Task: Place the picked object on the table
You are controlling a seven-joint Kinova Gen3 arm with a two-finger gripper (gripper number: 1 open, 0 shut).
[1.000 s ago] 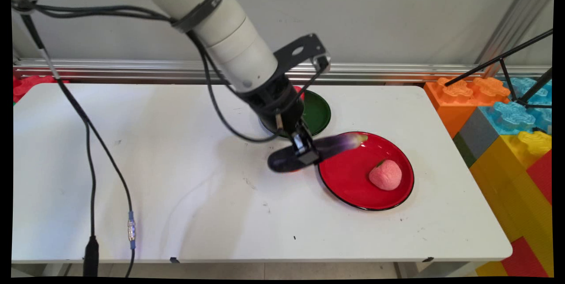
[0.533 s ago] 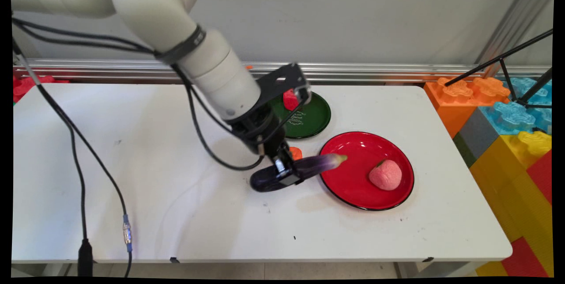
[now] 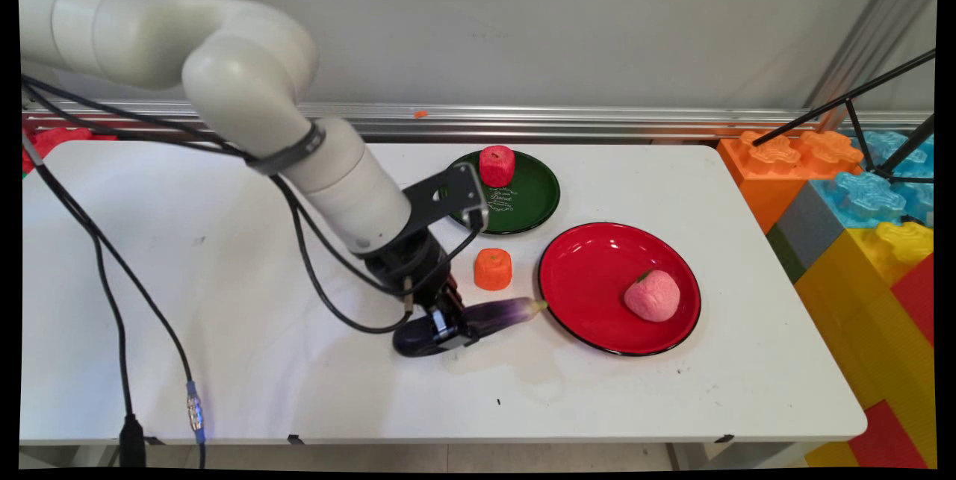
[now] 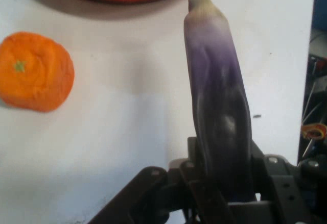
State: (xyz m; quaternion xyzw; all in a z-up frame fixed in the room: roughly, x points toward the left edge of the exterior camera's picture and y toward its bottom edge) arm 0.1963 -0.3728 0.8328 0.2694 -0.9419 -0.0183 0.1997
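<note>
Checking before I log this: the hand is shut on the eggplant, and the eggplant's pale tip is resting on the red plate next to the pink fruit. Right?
Not quite. The hand is shut on the eggplant, but its pale tip stops short of the red plate, over the white table beside the rim. The main view shows this. The pink fruit lies alone on that plate.

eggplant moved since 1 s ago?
Yes. The eggplant, in the gripper, came off the red plate leftward and nearer the table's front edge.
</note>
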